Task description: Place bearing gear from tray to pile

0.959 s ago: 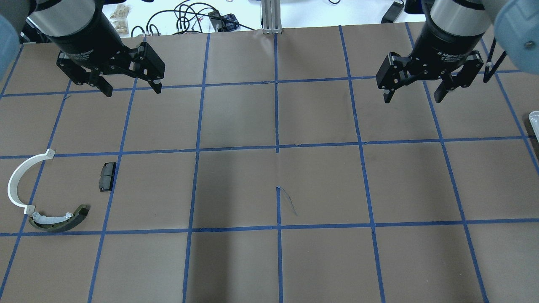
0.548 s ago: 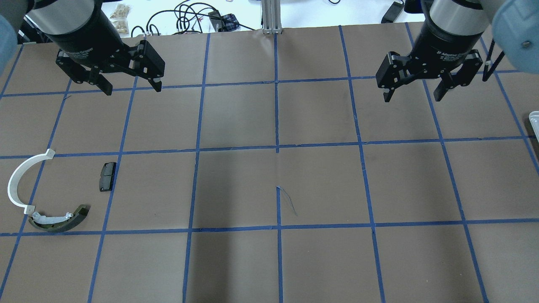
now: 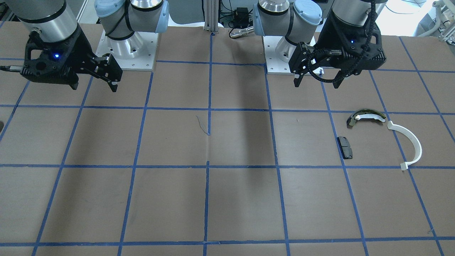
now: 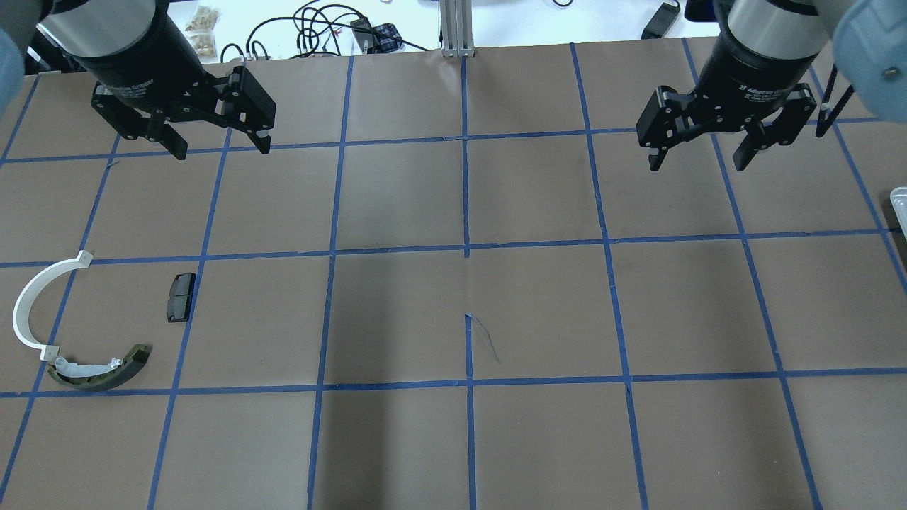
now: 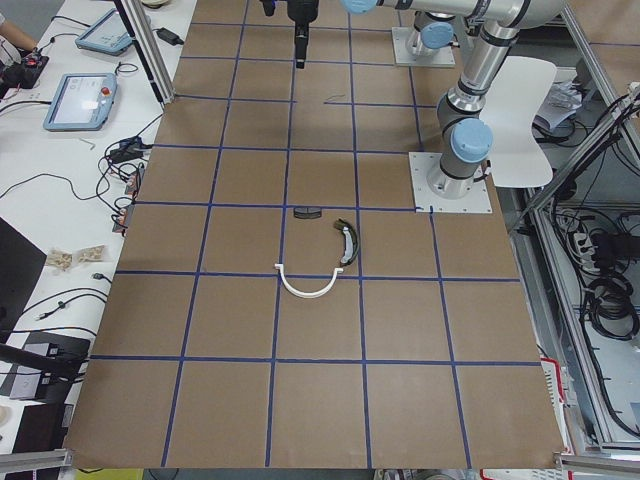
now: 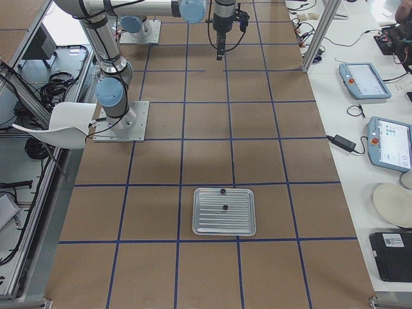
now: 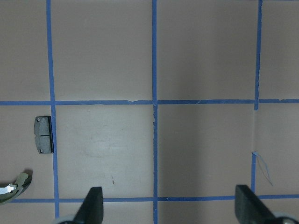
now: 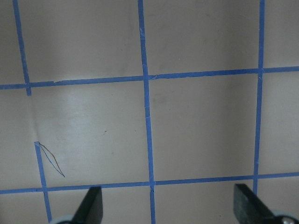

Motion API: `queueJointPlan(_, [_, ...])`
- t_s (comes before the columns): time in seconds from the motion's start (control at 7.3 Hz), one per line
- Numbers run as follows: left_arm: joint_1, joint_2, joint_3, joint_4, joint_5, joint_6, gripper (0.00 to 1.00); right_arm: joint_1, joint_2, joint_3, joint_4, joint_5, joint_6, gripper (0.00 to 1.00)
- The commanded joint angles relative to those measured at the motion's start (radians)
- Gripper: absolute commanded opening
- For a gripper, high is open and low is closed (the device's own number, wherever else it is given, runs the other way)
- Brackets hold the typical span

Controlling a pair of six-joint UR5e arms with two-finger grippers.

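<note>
**Brown gridded desk (image 4: 538, 198), grippers empty**

Left gripper (image 4: 220, 150) and right gripper (image 4: 697, 165) aloft, wide open. Two small dark parts (image 6: 224, 206) on ribbed tray (image 6: 206, 222), right end. Loose at left end: white arc (image 4: 28, 301), olive shoe (image 4: 99, 374), black pad (image 4: 180, 297).

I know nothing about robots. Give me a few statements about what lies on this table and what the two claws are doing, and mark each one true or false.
1. The left gripper and the right gripper both hang open and empty over the brown, blue-taped table. True.
2. The small black flat rectangular pad lies on top of the thin white semicircular plastic arc. False: the pad lies apart from the arc, flat on the table.
3. The ribbed silver metal tray holds two small dark parts. True.
4. The dark olive curved shoe is clamped in the left gripper. False: it lies on the table beside one end of the arc.
</note>
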Motion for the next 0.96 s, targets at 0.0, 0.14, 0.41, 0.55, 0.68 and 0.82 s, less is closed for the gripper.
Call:
queueJointPlan(0.0, [-0.001,0.004,-0.002,0.000,-0.001,0.000,1.00,-0.003,0.003,0.002,0.001,0.003,0.001,1.00])
queueJointPlan(0.14, [-0.002,0.002,-0.003,0.000,-0.001,-0.010,1.00,-0.001,0.003,0.002,0.006,0.000,0.013,1.00])
queueJointPlan(0.41, [-0.001,0.002,-0.005,0.000,0.002,-0.004,1.00,-0.053,0.004,0.005,0.007,-0.017,0.009,1.00])
queueJointPlan(0.55, [-0.001,0.000,-0.003,0.000,0.001,-0.004,1.00,-0.135,0.004,0.008,0.012,-0.001,-0.008,1.00])
queueJointPlan(0.68, [-0.001,0.000,-0.003,0.000,0.001,-0.004,1.00,-0.220,0.011,0.008,0.009,-0.013,-0.071,1.00])
queueJointPlan(0.82, [-0.001,-0.001,-0.003,0.002,0.001,-0.004,1.00,-0.301,0.020,0.008,0.003,-0.018,-0.155,1.00])
